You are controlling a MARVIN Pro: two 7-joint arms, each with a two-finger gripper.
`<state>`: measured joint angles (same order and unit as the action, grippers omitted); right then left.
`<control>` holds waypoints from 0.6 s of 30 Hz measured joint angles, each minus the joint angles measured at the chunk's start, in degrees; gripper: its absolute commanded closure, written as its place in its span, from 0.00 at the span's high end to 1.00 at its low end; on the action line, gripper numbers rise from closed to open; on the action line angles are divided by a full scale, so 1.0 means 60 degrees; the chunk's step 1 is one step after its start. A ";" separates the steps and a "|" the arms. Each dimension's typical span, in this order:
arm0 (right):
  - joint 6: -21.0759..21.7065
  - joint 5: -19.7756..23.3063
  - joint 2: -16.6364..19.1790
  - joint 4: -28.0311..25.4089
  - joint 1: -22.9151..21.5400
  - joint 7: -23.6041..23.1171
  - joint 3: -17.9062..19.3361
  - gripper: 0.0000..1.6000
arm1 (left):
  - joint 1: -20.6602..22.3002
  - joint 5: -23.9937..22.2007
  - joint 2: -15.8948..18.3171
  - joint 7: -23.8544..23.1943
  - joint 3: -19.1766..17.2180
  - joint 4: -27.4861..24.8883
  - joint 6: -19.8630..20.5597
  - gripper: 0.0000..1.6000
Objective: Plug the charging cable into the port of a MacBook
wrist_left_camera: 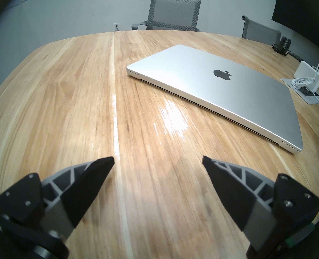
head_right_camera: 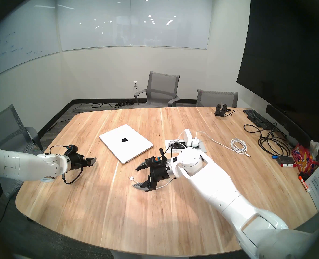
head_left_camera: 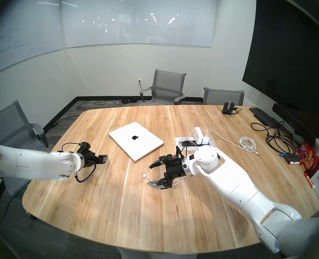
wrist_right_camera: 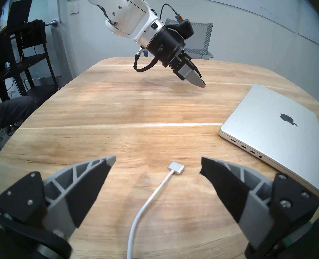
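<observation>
In the head view, the thin white charging cable's flat silver connector [head_left_camera: 145, 176] is seen on the wooden table [head_left_camera: 117, 206], just beyond the wide-spread right gripper [head_left_camera: 149, 174], unheld. The closed silver MacBook [head_left_camera: 136, 140] lies beyond. In the right wrist view, the connector [wrist_right_camera: 175, 167] is framed between the parted fingers [wrist_right_camera: 91, 183]. In the left wrist view, the left gripper [wrist_left_camera: 158, 160] is held wide, empty.

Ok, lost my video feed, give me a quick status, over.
Both grippers open, empty: left gripper, right gripper over the charging cable. Cable tip loose on table, unplugged, short of laptop. Nothing between them.
</observation>
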<state>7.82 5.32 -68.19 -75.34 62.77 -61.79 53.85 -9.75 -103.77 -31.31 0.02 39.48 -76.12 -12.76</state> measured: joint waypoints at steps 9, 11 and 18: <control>0.0058 -0.0111 -0.0131 0.0440 -0.0188 -0.0150 -0.0123 1.00 | 0.0000 0.0000 0.0000 0.0000 0.0000 0.0000 0.0000 1.00; 0.0057 -0.0129 -0.0151 0.0528 -0.0219 -0.0177 -0.0138 1.00 | 0.0000 0.0000 0.0000 0.0000 0.0000 0.0000 0.0000 1.00; 0.0027 -0.0175 -0.0203 0.0673 -0.0302 -0.0247 -0.0158 1.00 | 0.0000 0.0000 0.0000 0.0000 0.0000 0.0000 0.0000 1.00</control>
<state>7.98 4.28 -69.41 -71.30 60.95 -63.27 52.90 -9.75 -103.77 -31.31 0.02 39.48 -76.12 -12.76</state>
